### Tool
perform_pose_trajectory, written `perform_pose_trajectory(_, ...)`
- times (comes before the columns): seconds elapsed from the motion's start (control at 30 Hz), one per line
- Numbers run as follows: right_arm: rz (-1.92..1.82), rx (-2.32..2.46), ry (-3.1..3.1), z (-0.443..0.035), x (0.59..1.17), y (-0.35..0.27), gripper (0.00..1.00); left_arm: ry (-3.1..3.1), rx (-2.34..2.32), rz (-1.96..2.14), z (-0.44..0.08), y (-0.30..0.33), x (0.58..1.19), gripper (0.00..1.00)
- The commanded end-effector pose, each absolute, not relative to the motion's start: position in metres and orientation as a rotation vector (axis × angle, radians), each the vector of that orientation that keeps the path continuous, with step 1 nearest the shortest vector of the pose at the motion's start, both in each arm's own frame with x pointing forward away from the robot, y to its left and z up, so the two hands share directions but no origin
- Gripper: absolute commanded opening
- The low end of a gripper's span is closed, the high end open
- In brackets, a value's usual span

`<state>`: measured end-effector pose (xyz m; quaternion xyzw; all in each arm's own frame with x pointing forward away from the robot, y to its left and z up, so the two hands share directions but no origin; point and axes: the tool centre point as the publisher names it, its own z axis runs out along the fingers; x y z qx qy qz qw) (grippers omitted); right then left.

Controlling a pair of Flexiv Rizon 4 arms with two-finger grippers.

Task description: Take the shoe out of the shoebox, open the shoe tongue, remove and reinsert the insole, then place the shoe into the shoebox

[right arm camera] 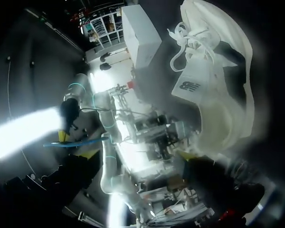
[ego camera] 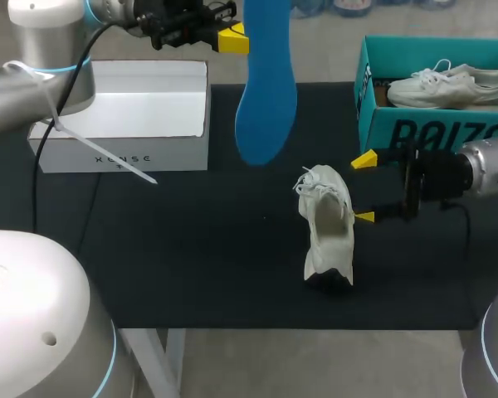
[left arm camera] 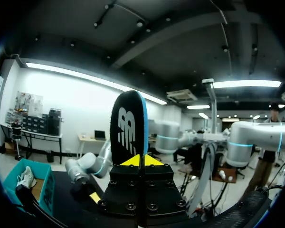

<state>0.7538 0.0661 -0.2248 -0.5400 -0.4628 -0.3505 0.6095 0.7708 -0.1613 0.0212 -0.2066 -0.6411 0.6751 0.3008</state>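
My left gripper (ego camera: pixel 232 39), high over the table's back edge, is shut on a blue insole (ego camera: pixel 266 91) that hangs down from it. In the left wrist view the insole (left arm camera: pixel 128 126) stands straight out from between the yellow tips (left arm camera: pixel 141 160). A white shoe (ego camera: pixel 328 224) lies on the dark table mat, laces toward the back, mouth open. My right gripper (ego camera: pixel 364 188) is open just right of the shoe, holding nothing, its nearer tip close to the shoe's side. The right wrist view has the shoe (right arm camera: pixel 213 85) ahead of the fingers, tongue and laces showing.
An open white shoebox (ego camera: pixel 124 116) stands at the back left. At the back right is a teal shoebox (ego camera: pixel 415 133) holding another white shoe (ego camera: pixel 448 84). The dark mat (ego camera: pixel 191 249) lies bare in front of the white box.
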Motion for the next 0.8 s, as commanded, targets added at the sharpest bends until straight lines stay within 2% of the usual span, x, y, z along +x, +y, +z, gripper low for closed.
perform_pose_trajectory(0.03, -0.776, -1.232, -1.101, -0.227, 0.769, 0.079, 1.0, -1.702, -0.547, 1.793, 0.021, -0.161, 0.77, 0.0)
perform_pose_trajectory(0.4, -0.77, -1.246, -1.13, -0.223, 0.806, 0.09, 1.0, -1.702, -0.547, 1.793, 0.021, -0.161, 0.77, 0.0)
perform_pose_trajectory(0.8, -0.777, -1.265, -1.135, -0.217, 0.81, 0.093, 1.0, -1.702, -0.547, 1.793, 0.021, -0.161, 0.77, 0.0)
